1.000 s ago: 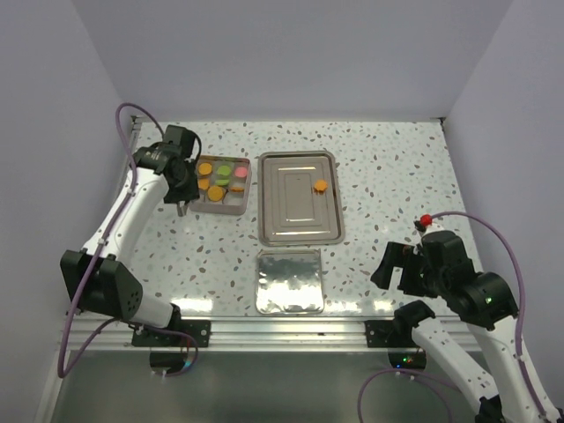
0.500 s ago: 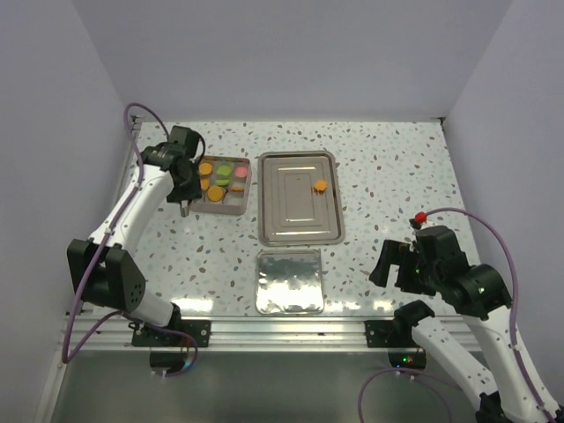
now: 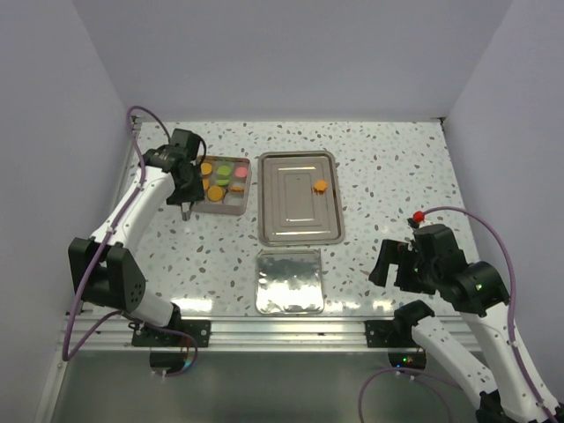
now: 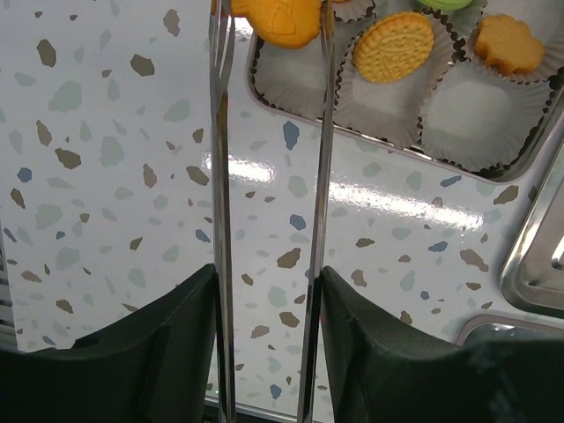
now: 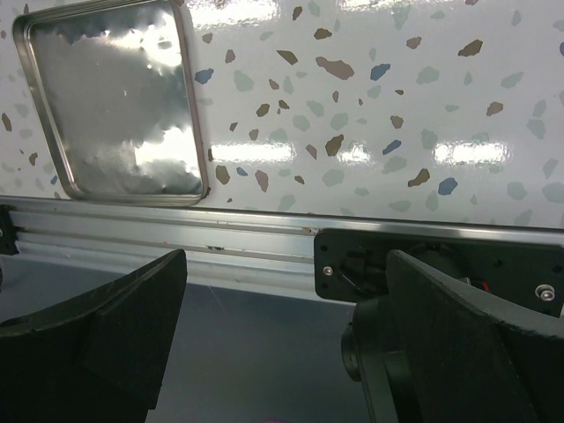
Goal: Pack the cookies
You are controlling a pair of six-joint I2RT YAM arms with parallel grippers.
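Note:
Several cookies, orange, green and pink, lie in paper cups in a small box at the back left. One orange cookie lies apart on the big steel tray. My left gripper is half open around metal tongs. The tong tips straddle an orange cookie at the box's near corner; whether they press it I cannot tell. A round sandwich cookie and a flower-shaped one sit beside it. My right gripper is open and empty over the table's front rail.
A shiny flat lid lies in front of the tray near the front edge. The aluminium rail and the right arm's black base mount run along that edge. White walls close in the left, back and right.
My left arm has shifted slightly, its gripper staying at the box's left side. The right gripper has hardly moved. The cookies have not moved.

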